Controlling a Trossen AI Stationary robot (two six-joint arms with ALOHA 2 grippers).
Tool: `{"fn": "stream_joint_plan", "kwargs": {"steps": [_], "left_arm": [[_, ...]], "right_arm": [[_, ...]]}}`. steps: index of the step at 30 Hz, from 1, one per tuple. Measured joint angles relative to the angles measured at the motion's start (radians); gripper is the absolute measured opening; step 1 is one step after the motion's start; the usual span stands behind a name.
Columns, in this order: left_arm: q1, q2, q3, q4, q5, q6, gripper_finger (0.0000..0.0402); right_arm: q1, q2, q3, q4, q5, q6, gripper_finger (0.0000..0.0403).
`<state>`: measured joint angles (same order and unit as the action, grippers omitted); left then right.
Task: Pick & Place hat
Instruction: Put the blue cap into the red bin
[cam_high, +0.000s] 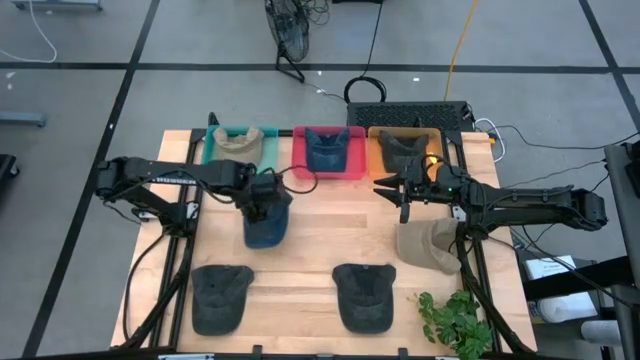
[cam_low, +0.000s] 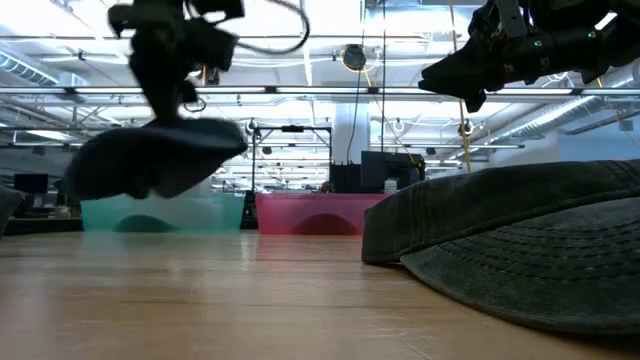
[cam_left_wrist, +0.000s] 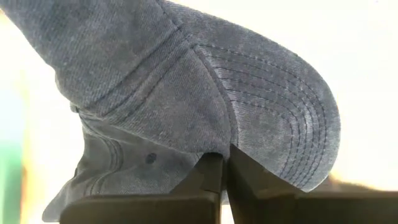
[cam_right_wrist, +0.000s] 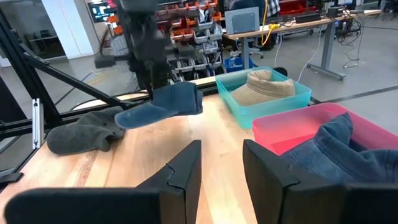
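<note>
Blue denim hat is held pinched in the left gripper, lifted clear of the table, in front of the teal bin, left of the pink bin (1 blue hat already inside). Transport is underway; carrying over that bin is judged next. Beside it, the right gripper is spread, empty.

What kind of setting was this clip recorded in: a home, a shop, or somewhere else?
Most likely a robotics lab or industrial workshop, not a home. The right wrist view shows a rack of orange parts bins and a workbench with a monitor; the low view shows an open ceiling with rows of strip lights.
</note>
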<state>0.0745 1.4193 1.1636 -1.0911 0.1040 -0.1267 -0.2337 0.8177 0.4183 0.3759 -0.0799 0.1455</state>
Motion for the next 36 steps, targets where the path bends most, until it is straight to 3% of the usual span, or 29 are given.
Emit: {"fn": "stream_joint_plan", "kwargs": {"steps": [10,18,36], "left_arm": [[-0.032,0.030,-0.008,0.300,-0.098,0.014,0.0005],[-0.036,0.125,-0.009,0.338,-0.099,0.017,0.0009],[-0.041,0.140,-0.009,0.508,-0.134,-0.008,0.0012]], "right_arm": [[0.011,0.000,0.000,-0.031,-0.002,0.052,0.0098],[0.051,0.000,0.001,0.038,-0.002,0.048,0.0098],[0.059,0.000,0.001,0.043,0.000,0.010,0.0098]]}}
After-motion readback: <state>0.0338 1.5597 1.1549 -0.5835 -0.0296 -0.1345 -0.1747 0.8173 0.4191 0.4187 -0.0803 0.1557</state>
